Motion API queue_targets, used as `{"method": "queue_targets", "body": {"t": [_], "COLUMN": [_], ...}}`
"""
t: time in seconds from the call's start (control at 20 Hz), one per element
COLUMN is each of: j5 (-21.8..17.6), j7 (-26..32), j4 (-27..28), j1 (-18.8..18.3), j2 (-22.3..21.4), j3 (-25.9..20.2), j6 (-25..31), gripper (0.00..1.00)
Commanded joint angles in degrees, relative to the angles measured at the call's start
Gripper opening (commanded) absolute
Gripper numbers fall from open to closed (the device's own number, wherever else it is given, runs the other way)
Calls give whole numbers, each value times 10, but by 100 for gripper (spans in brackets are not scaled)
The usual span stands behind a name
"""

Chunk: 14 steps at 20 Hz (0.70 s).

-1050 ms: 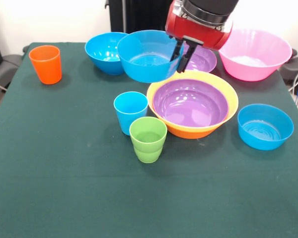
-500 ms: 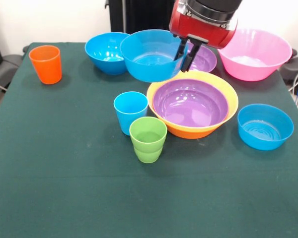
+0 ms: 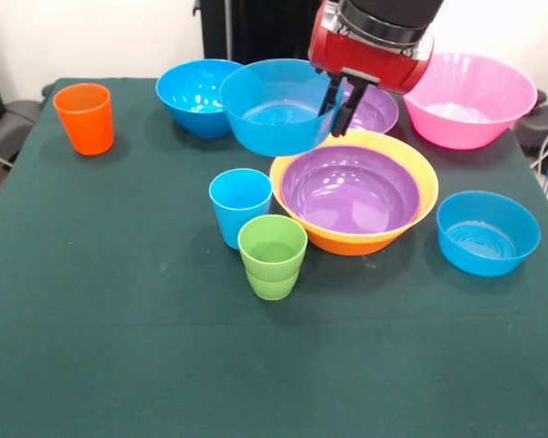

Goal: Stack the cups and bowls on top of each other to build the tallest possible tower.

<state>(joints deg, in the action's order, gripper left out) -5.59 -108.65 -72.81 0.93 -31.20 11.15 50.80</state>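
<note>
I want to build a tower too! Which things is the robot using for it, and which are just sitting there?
For the tower:
blue bowl held by the gripper
purple bowl sitting inside the orange-yellow bowl
two more blue bowls, pink bowl, second purple bowl
orange cup, light blue cup, green cup

Just there:
green tablecloth
</note>
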Motion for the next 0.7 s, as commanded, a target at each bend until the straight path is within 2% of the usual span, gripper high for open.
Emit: {"method": "queue_targets", "body": {"t": [0.05, 0.7], "j5": [-56, -60], "j7": [81, 58], "j4": [16, 23], "j1": [-13, -13], "j2": [48, 73], "j3": [-74, -83], "j6": [-6, -26], "gripper": [0, 0]}}
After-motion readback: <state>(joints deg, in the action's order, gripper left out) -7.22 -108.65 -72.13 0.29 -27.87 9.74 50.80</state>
